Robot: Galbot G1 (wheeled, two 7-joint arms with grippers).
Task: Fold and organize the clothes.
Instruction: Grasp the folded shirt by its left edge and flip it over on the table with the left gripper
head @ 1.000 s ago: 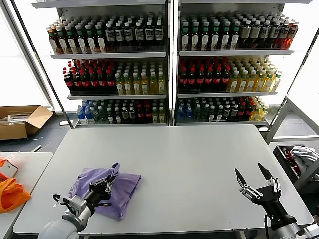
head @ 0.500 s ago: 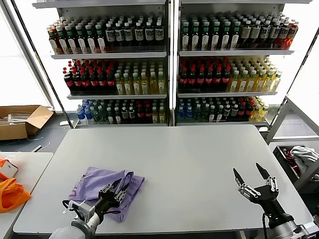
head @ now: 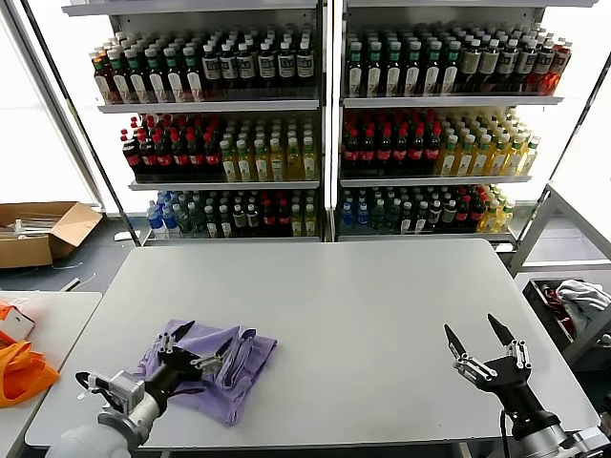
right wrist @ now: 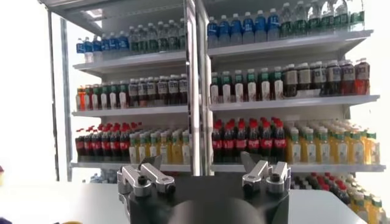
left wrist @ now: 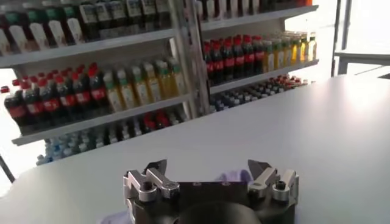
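The lavender T-shirt (head: 224,367) lies folded in a small bundle on the grey table (head: 363,315), near its front left corner. My left gripper (head: 202,347) is open and empty, just over the shirt's near left part. In the left wrist view only a sliver of the shirt (left wrist: 234,177) shows between the spread fingers of that gripper (left wrist: 209,169). My right gripper (head: 480,340) is open and empty, raised over the table's front right. In the right wrist view it (right wrist: 204,167) points at the drink shelves.
Shelves of bottled drinks (head: 325,124) stand behind the table. An orange fabric item (head: 19,372) lies on a side table at the left. A white and grey cloth heap (head: 578,296) sits in a bin at the right. A cardboard box (head: 38,229) is on the floor.
My left gripper let go of the shirt, opened and rose a little. The shirt stayed in a folded bundle. My right gripper sank slightly.
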